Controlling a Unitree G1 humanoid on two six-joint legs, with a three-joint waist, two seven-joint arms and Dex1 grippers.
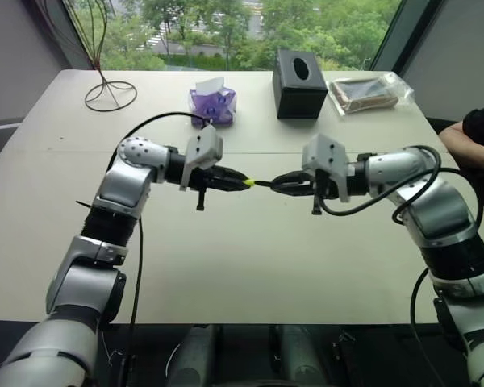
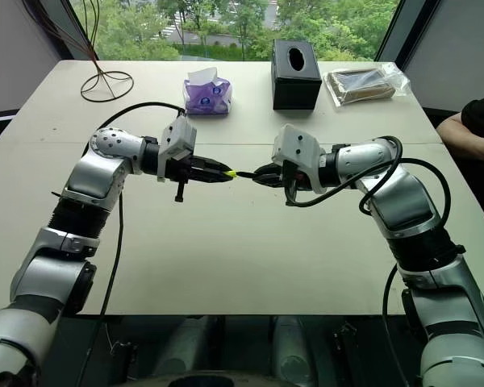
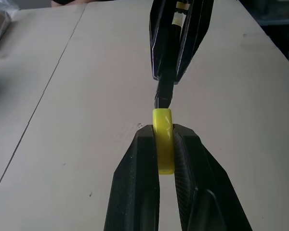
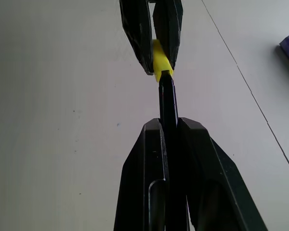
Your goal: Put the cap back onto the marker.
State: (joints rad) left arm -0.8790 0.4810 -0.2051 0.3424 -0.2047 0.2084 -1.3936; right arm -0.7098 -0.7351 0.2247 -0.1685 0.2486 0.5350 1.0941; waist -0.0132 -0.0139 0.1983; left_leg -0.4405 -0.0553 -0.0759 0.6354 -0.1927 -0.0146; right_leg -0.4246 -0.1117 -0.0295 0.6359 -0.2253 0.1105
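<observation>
Above the middle of the table (image 1: 250, 266), the left gripper (image 1: 240, 181) and the right gripper (image 1: 276, 183) point at each other, tips nearly meeting. The left wrist view shows what the head views leave tiny: the left gripper's fingers (image 3: 137, 183) clamped on the yellow cap (image 3: 163, 139), its open end touching the black marker (image 3: 165, 89). The right wrist view shows the right gripper's fingers (image 4: 144, 168) clamped along the marker, whose end meets the cap. A tissue box (image 1: 299, 72) stands far across the table.
</observation>
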